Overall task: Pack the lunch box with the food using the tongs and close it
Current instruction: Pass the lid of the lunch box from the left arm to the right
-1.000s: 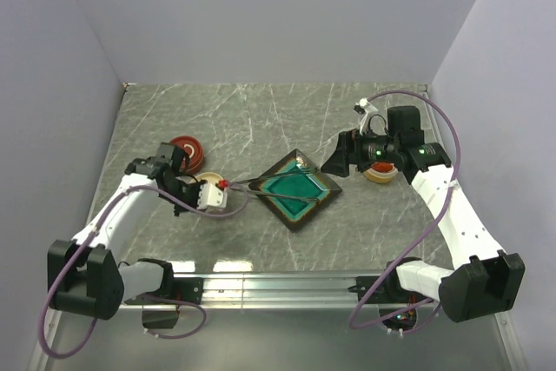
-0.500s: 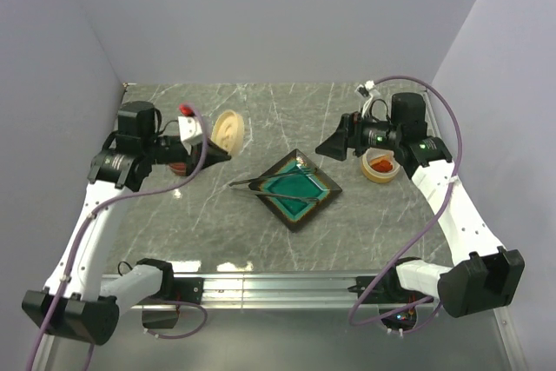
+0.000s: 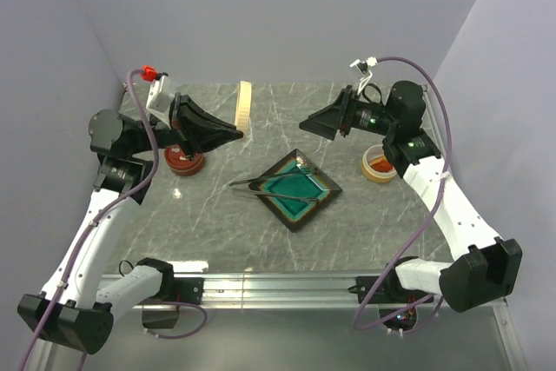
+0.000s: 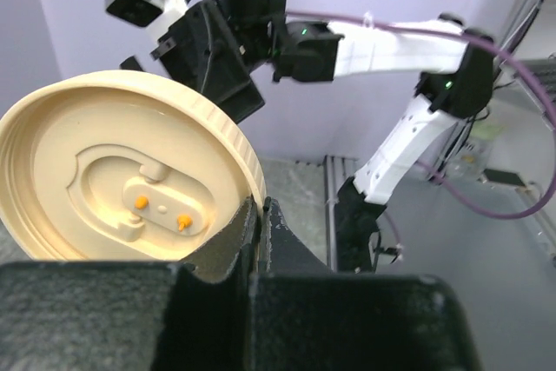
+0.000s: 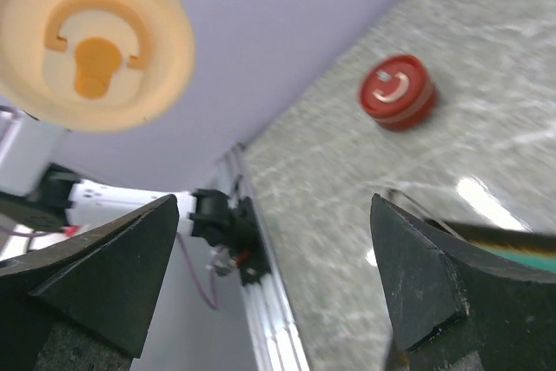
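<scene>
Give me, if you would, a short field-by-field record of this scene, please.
left gripper: shut on the cream lid, held up off the table
right gripper: open, empty, raised
tongs: lying across the green dish, untouched
red container: on the table, left side
cream container: on the table, right side, open, orange food inside

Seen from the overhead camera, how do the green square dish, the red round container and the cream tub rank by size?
1. Green square dish: clearly largest.
2. Red round container and cream tub: these look alike, and the red one is partly hidden, so no ranking.
</scene>
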Available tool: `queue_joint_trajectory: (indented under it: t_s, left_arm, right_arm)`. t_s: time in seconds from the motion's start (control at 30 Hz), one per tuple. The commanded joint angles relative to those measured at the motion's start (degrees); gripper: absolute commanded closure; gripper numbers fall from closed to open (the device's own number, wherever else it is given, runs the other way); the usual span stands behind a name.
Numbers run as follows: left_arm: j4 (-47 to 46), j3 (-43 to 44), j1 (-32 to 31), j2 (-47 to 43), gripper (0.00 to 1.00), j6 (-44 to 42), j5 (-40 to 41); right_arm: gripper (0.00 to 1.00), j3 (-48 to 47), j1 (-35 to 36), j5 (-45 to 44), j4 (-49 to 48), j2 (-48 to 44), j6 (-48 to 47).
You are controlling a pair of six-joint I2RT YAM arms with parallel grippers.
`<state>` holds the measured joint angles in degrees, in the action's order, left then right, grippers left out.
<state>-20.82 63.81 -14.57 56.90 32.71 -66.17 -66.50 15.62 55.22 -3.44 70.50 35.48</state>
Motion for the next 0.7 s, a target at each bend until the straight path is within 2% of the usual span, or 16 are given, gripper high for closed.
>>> queue_joint_trajectory:
  t_s: [0.0,0.17,0.33,0.57,0.67]
  left_arm:
    - [-14.2,-0.1,-0.2,0.3,1.0,13.6,0.0]
    - [-16.1,0.9,-0.2,1.5,1.0,16.2,0.2]
    - [-16.6,1.5,-1.0,2.2,1.0,16.5,-1.1]
    - [-15.8,0.4,-1.8,2.1,1.0,14.8,-2.9]
    - [-13.8,0.7,-2.5,2.0,1.0,12.0,-4.0]
  right_arm:
    - [0.03,-3.8,2.7,-0.6,-11.7,0.3,7.2]
    - [0.04,-8.4,6.6,-2.7,-11.9,2.4,6.2]
    - [0.05,-12.5,10.4,-4.4,-11.8,5.3,9.7]
    - [0.05,-15.7,12.7,-5.7,-9.1,7.5,9.0]
    - [0.06,-15.7,12.6,-5.2,-11.2,8.7,13.5]
